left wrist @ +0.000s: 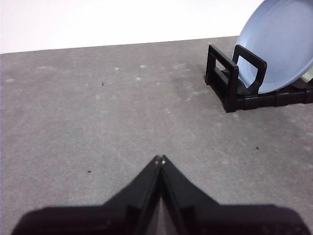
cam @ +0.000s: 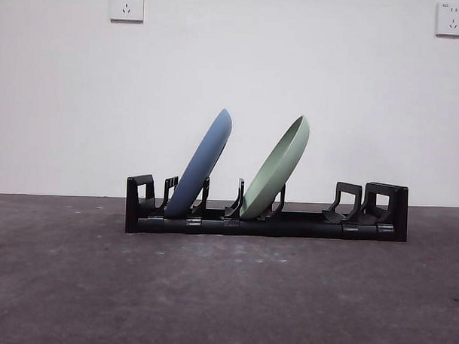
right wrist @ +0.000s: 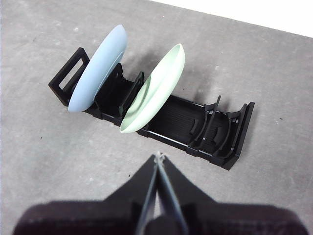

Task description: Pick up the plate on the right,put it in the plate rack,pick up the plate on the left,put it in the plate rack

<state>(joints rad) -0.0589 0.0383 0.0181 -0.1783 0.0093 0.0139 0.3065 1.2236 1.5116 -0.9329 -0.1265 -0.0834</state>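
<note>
1. Plate rack [cam: 265, 222]: it stands across the middle of the table [cam: 225, 293], carrying both plates. The blue plate [cam: 203, 167] leans in a slot near the left end; the green plate [cam: 278, 170] leans further toward the centre, with an empty slot between them. The right-end slots are vacant.
2. Step in hand, as I judge it: both placements look done, so what remains is to keep clear and avoid nudging the leaning plates.
3. My left gripper [left wrist: 160, 160]: jaws pressed together, holding nothing, over bare table well to the left of the rack's left end.
4. My right gripper [right wrist: 159, 156]: jaws likewise together and empty, above the near side of the rack, apart from the green plate and touching nothing.
</note>
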